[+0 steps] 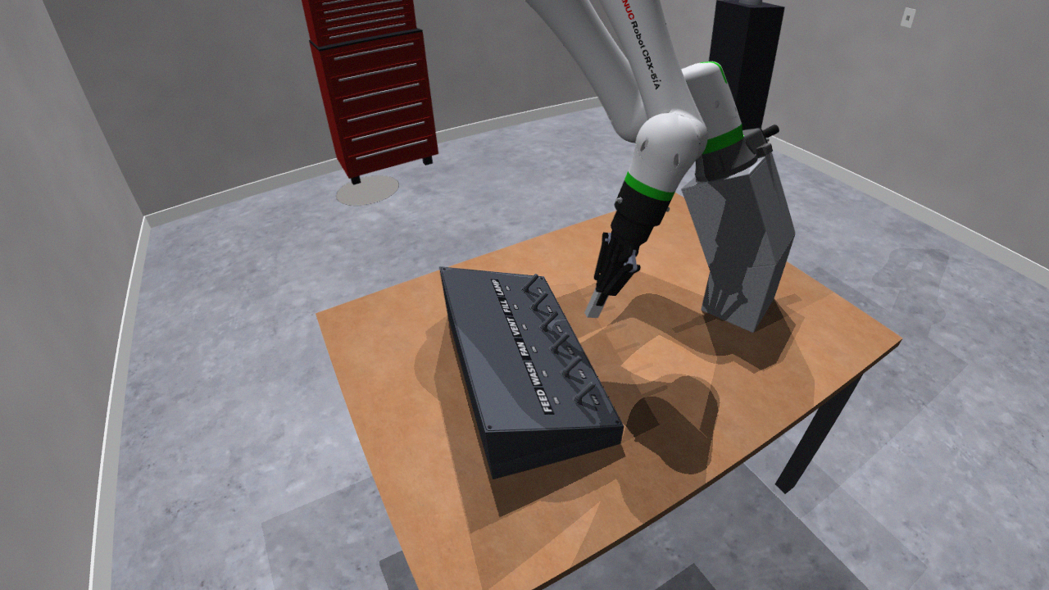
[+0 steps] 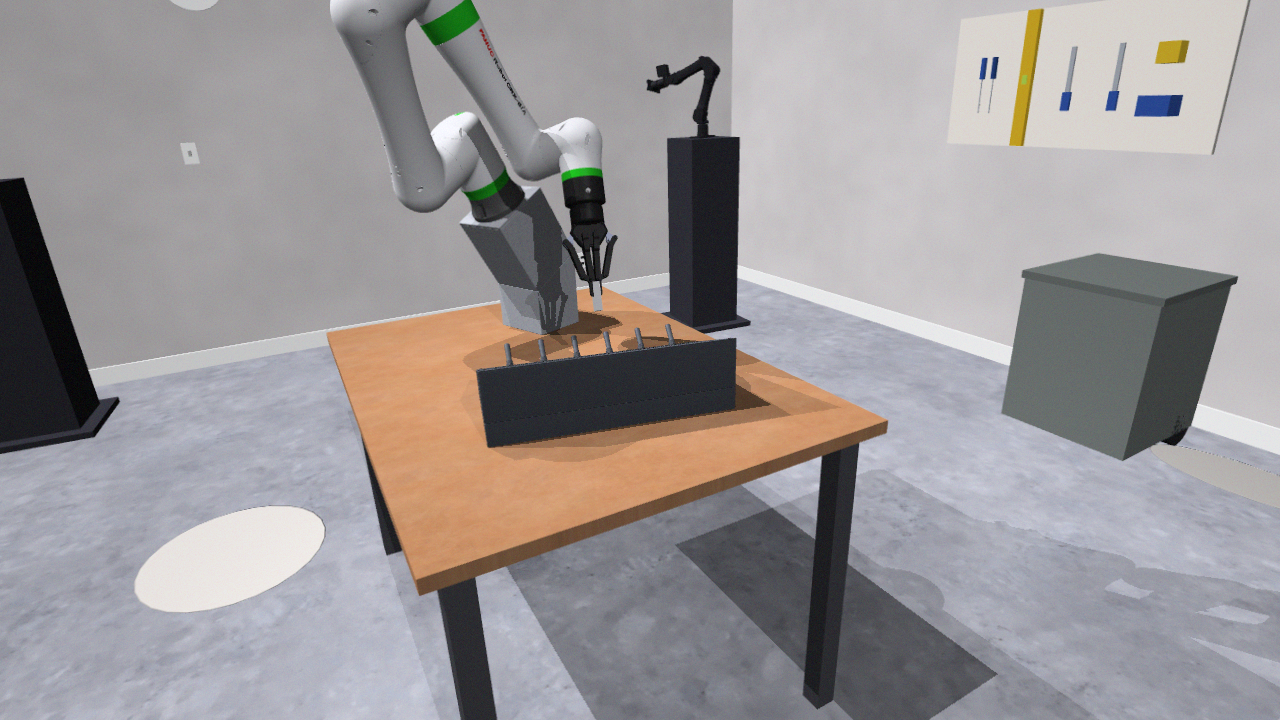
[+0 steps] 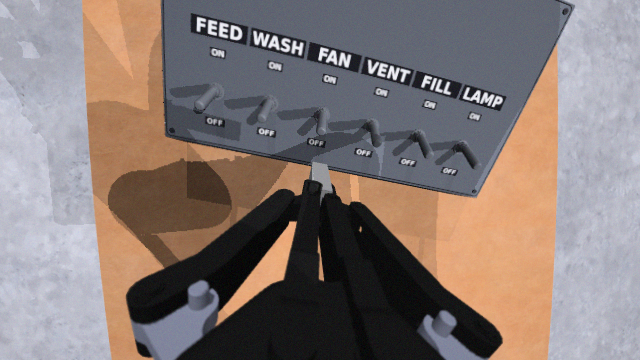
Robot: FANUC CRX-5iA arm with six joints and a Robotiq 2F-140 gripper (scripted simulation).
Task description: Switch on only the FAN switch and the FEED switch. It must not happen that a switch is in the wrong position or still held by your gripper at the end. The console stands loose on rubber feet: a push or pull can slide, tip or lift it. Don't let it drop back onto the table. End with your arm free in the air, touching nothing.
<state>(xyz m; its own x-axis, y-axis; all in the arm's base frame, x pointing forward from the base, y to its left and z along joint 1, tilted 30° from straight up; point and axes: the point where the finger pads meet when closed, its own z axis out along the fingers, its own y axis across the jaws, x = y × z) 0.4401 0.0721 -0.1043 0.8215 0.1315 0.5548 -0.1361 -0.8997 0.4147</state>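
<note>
So here's me: my gripper [image 3: 317, 175] is squeezed all the way shut with nothing in it, the pale fingertips pressed together into one narrow point. I'm hanging above the wooden table [image 1: 733, 396], just off the low front edge of the console [image 3: 350, 30], not touching it.

The console sits on the table as a dark wedge with a sloped grey face, six toggles in a row: FEED, WASH, FAN, VENT, FILL, LAMP. In my wrist view the FAN switch [image 3: 322, 121] is right ahead of my tip, a bit past the panel edge. The FEED switch [image 3: 208, 97] is way over at the left end of the row. All six levers lean toward their OFF labels.

From the exterior view my gripper [image 2: 597, 300] points down beside the arm's grey pedestal [image 2: 528, 268], on the far side of the console's tall back [image 2: 608, 389].
</note>
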